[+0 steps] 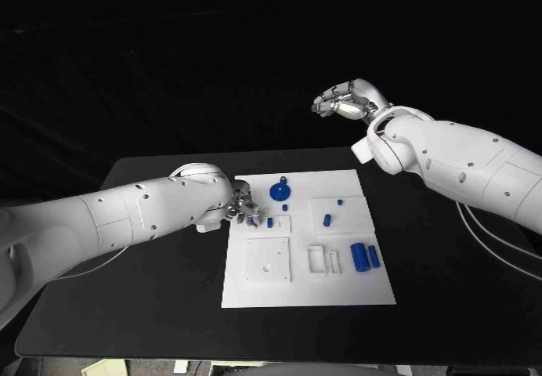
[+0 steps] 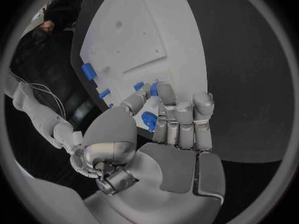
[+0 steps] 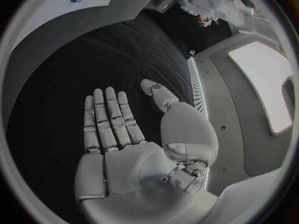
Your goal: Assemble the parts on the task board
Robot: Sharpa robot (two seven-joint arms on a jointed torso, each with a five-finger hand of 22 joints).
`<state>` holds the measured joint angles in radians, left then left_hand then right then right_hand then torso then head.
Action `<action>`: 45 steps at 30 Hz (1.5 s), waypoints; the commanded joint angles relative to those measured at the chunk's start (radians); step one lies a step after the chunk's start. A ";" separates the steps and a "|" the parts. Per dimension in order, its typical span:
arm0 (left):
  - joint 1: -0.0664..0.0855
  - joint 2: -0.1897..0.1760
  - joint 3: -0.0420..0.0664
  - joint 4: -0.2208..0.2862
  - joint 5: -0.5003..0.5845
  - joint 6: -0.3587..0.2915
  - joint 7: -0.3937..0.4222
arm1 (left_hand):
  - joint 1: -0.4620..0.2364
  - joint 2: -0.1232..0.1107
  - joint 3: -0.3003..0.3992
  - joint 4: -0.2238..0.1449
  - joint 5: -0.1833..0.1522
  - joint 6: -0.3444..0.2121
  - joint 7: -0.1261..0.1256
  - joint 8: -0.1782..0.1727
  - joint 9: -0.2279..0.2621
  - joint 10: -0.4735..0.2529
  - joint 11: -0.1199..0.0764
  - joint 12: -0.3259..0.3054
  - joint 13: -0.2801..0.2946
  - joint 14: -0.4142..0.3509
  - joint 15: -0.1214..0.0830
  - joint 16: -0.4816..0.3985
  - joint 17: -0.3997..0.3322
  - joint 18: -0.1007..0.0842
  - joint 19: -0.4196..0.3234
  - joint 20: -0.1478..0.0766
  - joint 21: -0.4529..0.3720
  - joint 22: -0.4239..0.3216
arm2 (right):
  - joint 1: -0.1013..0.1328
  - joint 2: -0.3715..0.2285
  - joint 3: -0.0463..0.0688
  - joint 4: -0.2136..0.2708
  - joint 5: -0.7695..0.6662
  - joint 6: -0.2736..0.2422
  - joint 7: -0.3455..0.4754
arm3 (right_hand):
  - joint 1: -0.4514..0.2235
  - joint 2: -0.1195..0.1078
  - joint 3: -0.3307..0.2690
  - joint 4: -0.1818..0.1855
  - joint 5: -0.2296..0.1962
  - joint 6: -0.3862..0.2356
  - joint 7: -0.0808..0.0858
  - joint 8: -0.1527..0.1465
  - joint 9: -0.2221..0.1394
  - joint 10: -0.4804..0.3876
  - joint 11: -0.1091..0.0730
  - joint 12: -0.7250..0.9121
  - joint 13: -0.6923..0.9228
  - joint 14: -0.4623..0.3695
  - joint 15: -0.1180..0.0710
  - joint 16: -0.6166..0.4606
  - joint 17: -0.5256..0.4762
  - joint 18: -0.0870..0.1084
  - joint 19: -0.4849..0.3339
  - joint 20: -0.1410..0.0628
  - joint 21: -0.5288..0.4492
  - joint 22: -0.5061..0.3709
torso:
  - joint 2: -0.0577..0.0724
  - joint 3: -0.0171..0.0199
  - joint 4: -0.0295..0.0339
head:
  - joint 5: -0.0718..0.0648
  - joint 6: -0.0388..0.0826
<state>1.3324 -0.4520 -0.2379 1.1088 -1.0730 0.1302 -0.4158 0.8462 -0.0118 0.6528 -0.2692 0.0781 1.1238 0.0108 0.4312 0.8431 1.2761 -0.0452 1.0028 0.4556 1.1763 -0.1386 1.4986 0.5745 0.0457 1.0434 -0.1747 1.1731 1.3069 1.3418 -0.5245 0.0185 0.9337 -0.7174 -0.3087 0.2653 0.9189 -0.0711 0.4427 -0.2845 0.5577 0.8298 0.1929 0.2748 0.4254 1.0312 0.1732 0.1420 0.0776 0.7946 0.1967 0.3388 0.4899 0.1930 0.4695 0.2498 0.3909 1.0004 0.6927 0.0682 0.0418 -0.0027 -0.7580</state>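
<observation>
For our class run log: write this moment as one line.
left hand: holds blue part at task board | right hand: open, raised off board

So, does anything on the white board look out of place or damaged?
Nothing stands out. The task board lies flat and looks intact, with the blue parts resting on it. The left hand works at its edge; the right hand is raised, holding nothing.

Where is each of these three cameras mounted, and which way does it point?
Head view: on the head, looking down at the task board; both white arms show.
Left wrist view: behind the left robot hand, facing the board; its fingers touch a blue part.
Right wrist view: behind the right robot hand, open, facing the black table.
Shared: board and blue parts.
</observation>
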 commanded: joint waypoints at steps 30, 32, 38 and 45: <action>-0.003 0.000 0.000 0.006 0.005 0.022 0.015 | 0.071 0.061 -0.002 -0.002 0.008 -0.006 -0.004 0.001 0.076 0.051 -0.057 0.005 0.003 0.057 -0.069 -0.001 0.002 0.065 -0.004 -0.090 0.004 0.001 | 0.000 0.005 0.001 0.000 -0.005 0.008 0.002 | -0.006 0.002 0.001 0.004 0.005 -0.003 0.006 0.006 -0.002 0.010 0.000 -0.007 -0.003 -0.009 -0.001 0.006 -0.004 0.021 -0.002 0.003 -0.005 0.001 | 0.000 0.0001 0.0003 | 0.003 -0.001; -0.003 0.000 0.000 0.005 0.007 0.024 0.016 | 0.071 0.061 -0.002 -0.002 0.008 -0.006 -0.004 0.001 0.076 0.051 -0.057 0.005 0.003 0.057 -0.069 -0.001 0.002 0.065 -0.004 -0.090 0.004 0.001 | 0.000 0.005 0.001 0.000 -0.005 0.008 0.002 | -0.006 0.002 0.001 0.004 0.005 -0.003 0.006 0.006 -0.002 0.010 0.000 -0.007 -0.003 -0.009 -0.001 0.006 -0.004 0.021 -0.002 0.004 -0.005 0.001 | 0.000 0.0002 0.0005 | 0.003 -0.001; -0.004 0.002 0.000 0.002 0.008 0.028 0.016 | 0.071 0.061 -0.002 -0.002 0.008 -0.006 -0.004 0.001 0.077 0.051 -0.057 0.005 0.003 0.057 -0.069 -0.001 0.002 0.065 -0.004 -0.090 0.004 0.001 | 0.000 0.004 0.001 0.000 -0.005 0.008 0.001 | -0.006 0.002 0.001 0.004 0.005 -0.003 0.006 0.006 -0.002 0.010 0.000 -0.007 -0.003 -0.010 -0.001 0.006 -0.004 0.021 -0.002 0.004 -0.005 0.002 | 0.000 0.0000 0.0003 | 0.002 -0.001; -0.007 0.006 0.000 0.002 0.008 0.022 0.018 | 0.070 0.061 -0.002 -0.001 0.008 -0.007 -0.004 0.000 0.079 0.051 -0.057 0.006 0.004 0.057 -0.069 -0.002 0.002 0.065 -0.004 -0.090 0.004 0.001 | 0.000 0.004 0.001 0.000 -0.005 0.009 0.002 | -0.007 0.002 0.001 0.004 0.005 -0.003 0.006 0.007 -0.002 0.010 0.000 -0.007 -0.004 -0.010 0.000 0.007 -0.005 0.021 -0.003 0.004 -0.005 0.002 | 0.000 0.0004 0.0003 | 0.002 -0.001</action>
<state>1.3274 -0.4488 -0.2375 1.1100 -1.0694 0.1412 -0.4108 0.8462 -0.0118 0.6497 -0.2688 0.0801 1.1194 0.0102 0.4288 0.9211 1.2775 -0.0466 1.0028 0.4581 1.1764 -0.1388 1.4986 0.5750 0.0466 1.0452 -0.1729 1.1730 1.3065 1.3418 -0.5218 0.0185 0.9331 -0.7177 -0.3070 0.2647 0.9190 -0.0711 0.4427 -0.2845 0.5577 0.8298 0.1929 0.2748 0.4246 1.0312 0.1732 0.1405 0.0752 0.7915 0.1929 0.3388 0.4860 0.1931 0.4696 0.2497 0.3909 1.0010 0.6924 0.0684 0.0422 0.0000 -0.7587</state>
